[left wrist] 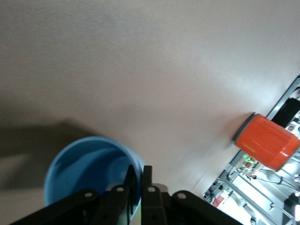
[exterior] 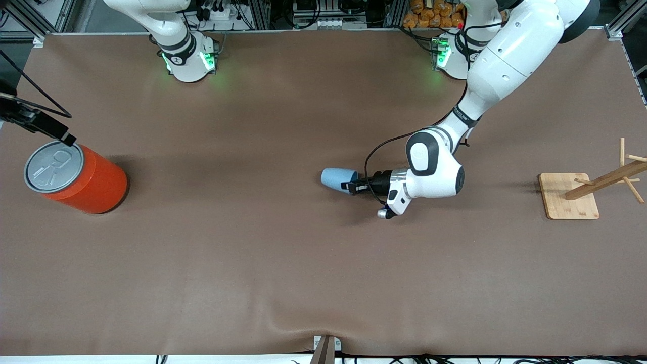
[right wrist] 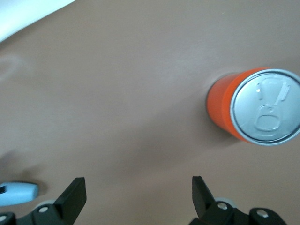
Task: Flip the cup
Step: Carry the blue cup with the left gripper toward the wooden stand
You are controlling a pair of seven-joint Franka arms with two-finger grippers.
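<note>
The light-blue cup (exterior: 337, 178) lies on its side near the middle of the table, its open mouth toward the left gripper. My left gripper (exterior: 352, 185) is shut on the cup's rim, one finger inside and one outside. The left wrist view shows the cup's dark blue inside (left wrist: 89, 171) with the gripper (left wrist: 139, 177) pinching the rim. I cannot tell whether the cup touches the table. My right gripper (right wrist: 139, 192) is open and empty, high over the right arm's end of the table; the cup (right wrist: 16, 193) shows at the edge of its view.
A large orange can with a grey pull-tab lid (exterior: 76, 174) stands at the right arm's end; it also shows in both wrist views (left wrist: 267, 140) (right wrist: 255, 107). A wooden rack on a square base (exterior: 568, 195) stands at the left arm's end.
</note>
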